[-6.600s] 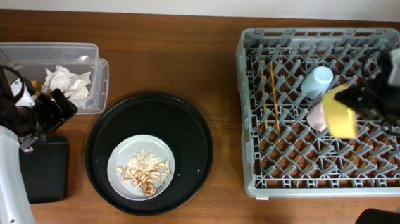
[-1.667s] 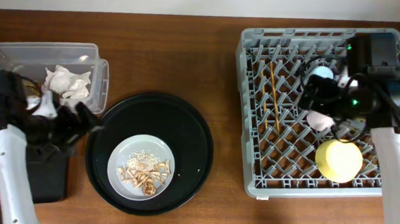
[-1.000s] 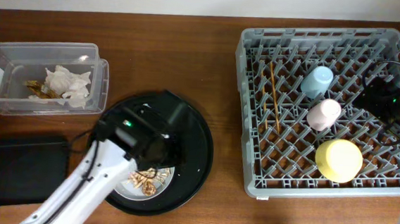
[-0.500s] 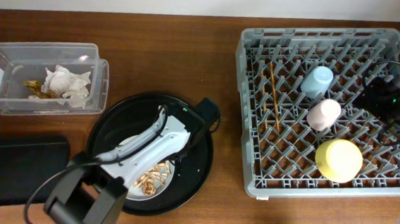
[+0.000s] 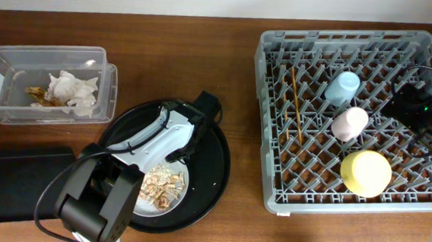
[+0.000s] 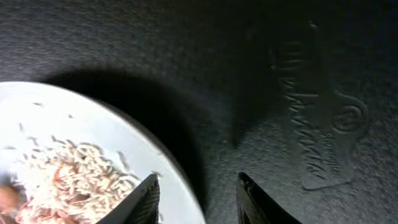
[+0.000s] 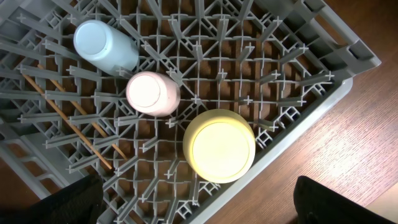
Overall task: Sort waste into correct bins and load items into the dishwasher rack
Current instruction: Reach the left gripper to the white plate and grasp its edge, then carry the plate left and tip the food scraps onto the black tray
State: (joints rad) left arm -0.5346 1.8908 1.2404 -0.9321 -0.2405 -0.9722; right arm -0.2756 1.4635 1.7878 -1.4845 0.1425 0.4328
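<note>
Grey-white china, the plate (image 6: 81, 121) lies flat in the lower middle of the round black tray (image 5: 214, 174), left of centre in the overhead view, with the heap of pale crumbs (image 5: 162, 188) on it. Wooden chopsticks (image 5: 296, 104) lie in the dishwasher rack (image 5: 272, 193) at the right of the frame. Their long axis runs from the top edge toward the bottom, slanting slightly rightward as it descends. To their right the light-blue cup (image 5: 342, 88), the pink cup (image 5: 350, 123) and the yellow bowl (image 5: 365, 173) form a line down the rack, the pink cup and the bowl bottom up. White tissues (image 5: 72, 89) sit in the clear box (image 5: 7, 60) at upper left. The shallow black tray (image 5: 14, 179) lies below it, against the left edge.

Bare wood separates the round tray from the rack and from the clear box. The rack's lower-left cells stand open.

The left arm (image 5: 158, 136) stretches from the bottom edge up and rightward across the round tray, covering the plate's upper-left part. In its wrist view the left gripper (image 6: 196, 199) points down with its fingers apart, one over the plate, the other over the tray floor, and the plate's rim passes between them, not pinched. The right gripper (image 7: 199, 205) hangs over the rack's right side, its fingers spread wide at the lower corners of its wrist view, gripping nothing.
</note>
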